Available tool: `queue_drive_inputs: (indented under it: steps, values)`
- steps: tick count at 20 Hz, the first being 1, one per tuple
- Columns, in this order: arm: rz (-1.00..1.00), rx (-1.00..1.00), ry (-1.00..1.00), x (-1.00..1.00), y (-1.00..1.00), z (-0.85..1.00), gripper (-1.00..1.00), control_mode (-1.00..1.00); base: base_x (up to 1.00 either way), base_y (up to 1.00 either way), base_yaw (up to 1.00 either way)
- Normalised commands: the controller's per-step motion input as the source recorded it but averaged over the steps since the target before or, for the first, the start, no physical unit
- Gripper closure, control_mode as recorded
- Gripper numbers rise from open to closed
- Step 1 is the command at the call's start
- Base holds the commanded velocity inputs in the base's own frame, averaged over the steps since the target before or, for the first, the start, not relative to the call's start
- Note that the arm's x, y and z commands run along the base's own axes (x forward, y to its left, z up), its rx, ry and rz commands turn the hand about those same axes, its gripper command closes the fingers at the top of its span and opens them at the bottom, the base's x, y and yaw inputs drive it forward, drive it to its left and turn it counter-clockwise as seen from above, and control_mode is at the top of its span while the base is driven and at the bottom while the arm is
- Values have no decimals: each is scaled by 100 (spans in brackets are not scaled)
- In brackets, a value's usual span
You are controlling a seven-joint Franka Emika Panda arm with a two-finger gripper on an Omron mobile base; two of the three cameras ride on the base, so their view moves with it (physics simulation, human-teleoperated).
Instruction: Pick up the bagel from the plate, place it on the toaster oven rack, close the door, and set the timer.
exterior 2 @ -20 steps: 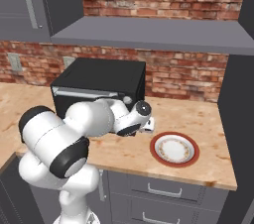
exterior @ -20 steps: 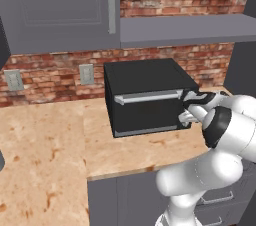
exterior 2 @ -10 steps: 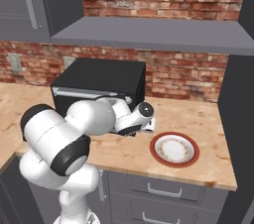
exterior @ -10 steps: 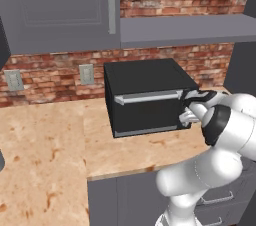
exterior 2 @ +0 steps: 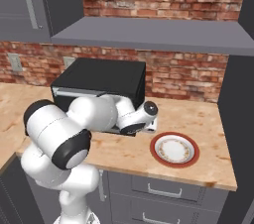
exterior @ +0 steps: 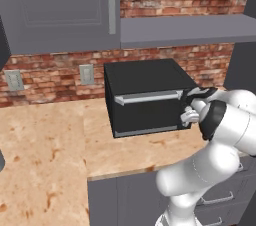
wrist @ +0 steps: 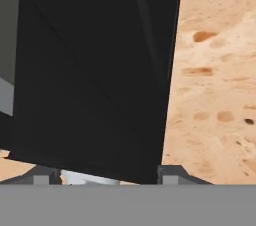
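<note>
- Since a second ago your gripper [exterior: 189,109] has narrowed at the right front of the toaster oven [exterior: 145,95]; the arm has barely shifted.
- Your hand view puts both dark fingertips [wrist: 172,174] at the oven's black front, something pale between them; you cannot tell whether they grip it.
- Your door [exterior: 147,112] is shut, its silver handle [exterior: 147,97] across the top.
- You have the plate [exterior 2: 175,149] lying empty on the counter [exterior 2: 208,134], right of the oven.

toaster oven [exterior 2: 101,82] behind arm | plate [exterior 2: 175,162] bare, right, on counter [exterior 2: 208,129]
</note>
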Motion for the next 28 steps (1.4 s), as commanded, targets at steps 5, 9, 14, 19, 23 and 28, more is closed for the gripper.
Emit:
queue_drive_inputs:
  steps: [5, 9, 14, 19, 23, 28]
  values:
    - [0, 0, -2, -1, -100, -28, 100, -100, 0, 0, 0]
    - [0, 0, -2, -7, -100, -28, 100, -100, 0, 0, 0]
    - [0, 1, -4, -24, -100, -29, 100, -100, 0, 0, 0]
    - [0, 1, -5, -28, -100, -33, 100, -100, 0, 0, 0]
    - [0, 0, -10, -33, -100, -40, 100, -100, 0, 0, 0]
    - [0, 0, -11, -38, -100, -38, 100, -100, 0, 0, 0]
